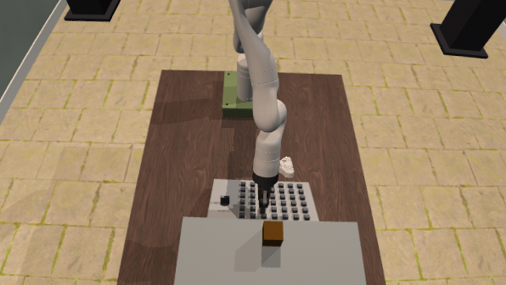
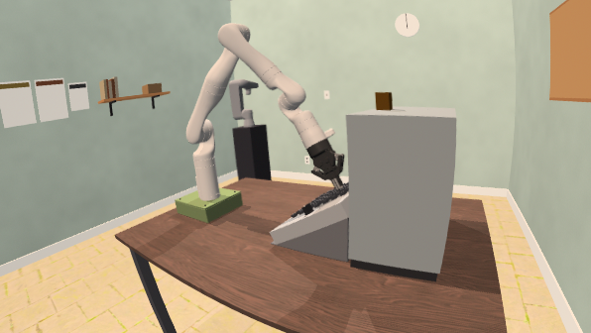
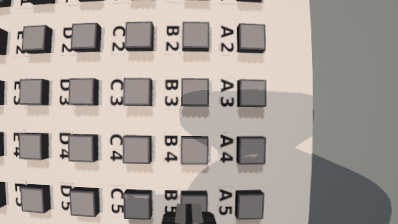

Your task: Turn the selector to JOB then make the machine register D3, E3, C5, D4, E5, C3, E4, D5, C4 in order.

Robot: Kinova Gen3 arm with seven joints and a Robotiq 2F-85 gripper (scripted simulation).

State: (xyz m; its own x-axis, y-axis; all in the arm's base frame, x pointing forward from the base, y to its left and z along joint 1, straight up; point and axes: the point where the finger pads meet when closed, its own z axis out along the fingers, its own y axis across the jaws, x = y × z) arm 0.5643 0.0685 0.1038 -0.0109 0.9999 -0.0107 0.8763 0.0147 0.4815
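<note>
1 arm [image 1: 265,85] [image 2: 260,64], top view: reaches from a green base [image 1: 230,94] [image 2: 190,210] over a dark wood table [image 1: 182,153] [image 2: 233,268] to a pale panel [image 1: 221,188] [image 2: 284,235] [image 3: 287,60]. 1 gripper [image 1: 263,210] [image 2: 338,184] [image 3: 188,214], black, narrow, fingers together, among the keys near the panel's edge by the cabinet [image 1: 204,254] [image 2: 397,193]. 1 selector [image 1: 224,200] [image 2: 307,209], black, on the panel beside the grid of keys; its setting cannot be read. 1 orange-brown cube [image 1: 272,231] [image 2: 384,101], on the cabinet's grey top. 2 black pedestals on the tiled floor beyond the table.

Exterior view: 1 panel, sloped, its high side at the cabinet. Gripper tilted, tips down at the upper keys; contact cannot be told. Selector lower on the slope. On the walls: 1 round clock [image 2: 407,25], 3 papers, 1 shelf [image 2: 134,97] with books and a small box.

Wrist view: grey square keys in rows, names printed alongside. Fingers closed, tips in front of B5 [image 3: 194,198], hiding part of it and its label; whether it is pressed cannot be told. A5 [image 3: 249,205] on 1 side, C5 [image 3: 138,206] on the other. C3 [image 3: 137,92], C4 [image 3: 137,149], D3 [image 3: 83,92], D4 [image 3: 83,148] and D5 [image 3: 84,202] are in sight. Shadow crosses the A and B columns.
</note>
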